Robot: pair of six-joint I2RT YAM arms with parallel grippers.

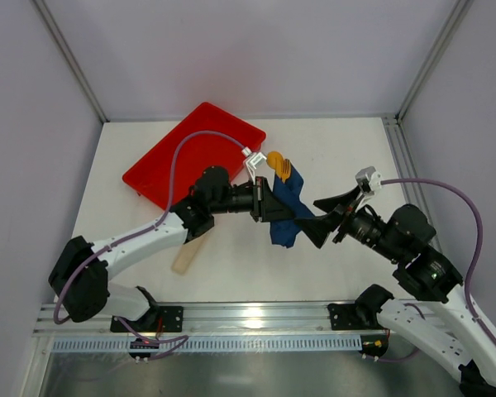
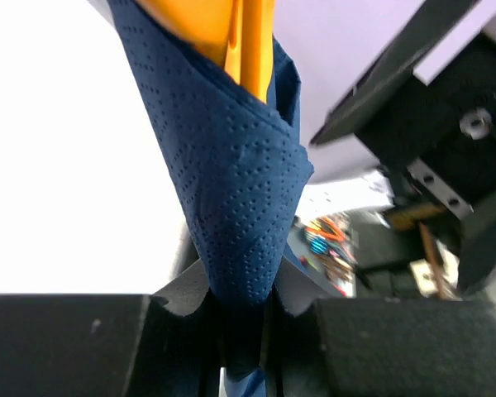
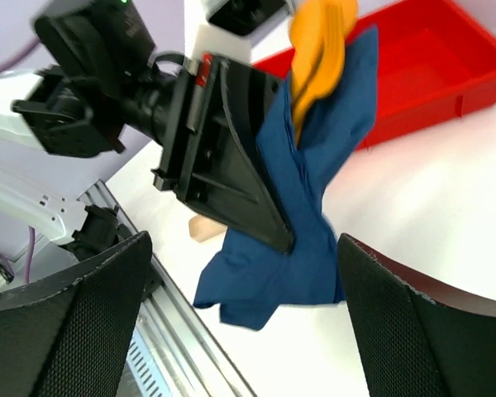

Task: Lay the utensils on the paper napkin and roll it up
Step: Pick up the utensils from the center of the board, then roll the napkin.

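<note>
The navy paper napkin [image 1: 287,211] is wrapped loosely round the orange utensils [image 1: 279,165], whose ends stick out at its far end. My left gripper [image 1: 273,208] is shut on the napkin bundle and holds it above the table; in the left wrist view the napkin [image 2: 231,174] is pinched between the jaws with the utensils [image 2: 246,37] inside. My right gripper [image 1: 329,217] is open around the bundle, not touching it. In the right wrist view the napkin [image 3: 302,223] hangs with a loose lower corner and the utensils [image 3: 318,45] show on top.
A red tray [image 1: 190,157] lies at the back left, also in the right wrist view [image 3: 422,74]. A pale beige strip [image 1: 188,252] lies on the table under my left arm. The rail runs along the near edge [image 1: 248,318].
</note>
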